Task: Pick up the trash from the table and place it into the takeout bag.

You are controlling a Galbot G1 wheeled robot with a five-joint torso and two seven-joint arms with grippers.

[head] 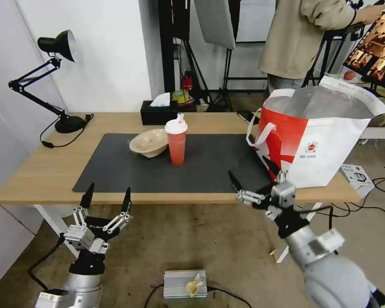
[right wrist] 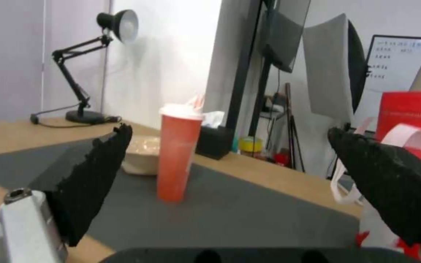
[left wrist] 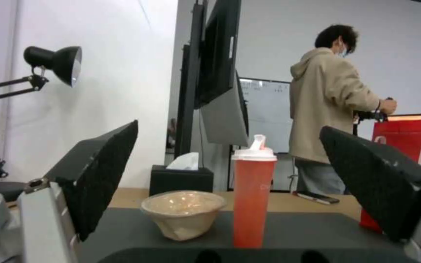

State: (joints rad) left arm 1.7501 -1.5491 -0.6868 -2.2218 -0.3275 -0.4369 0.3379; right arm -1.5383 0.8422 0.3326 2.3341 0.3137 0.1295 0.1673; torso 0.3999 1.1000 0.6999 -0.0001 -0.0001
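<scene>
The cup [head: 176, 141] is standing upright ahead of the right gripper [head: 254, 175], which is being held wide and empty. The left gripper [head: 106, 199], also being held wide, is waiting farther off, by the counter [head: 38, 171] edge.

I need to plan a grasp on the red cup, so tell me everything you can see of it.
The red cup is a tall, slightly tapered tumbler, translucent orange-red like plastic, closed by a white lid with a small white piece sticking up from its top. It stands upright on the dark grey mat, near the mat's middle. The beige bowl sits close on its left; whether they touch cannot be told. Neither the left gripper nor the right gripper touches it; both hang open at the table's near edge.
</scene>
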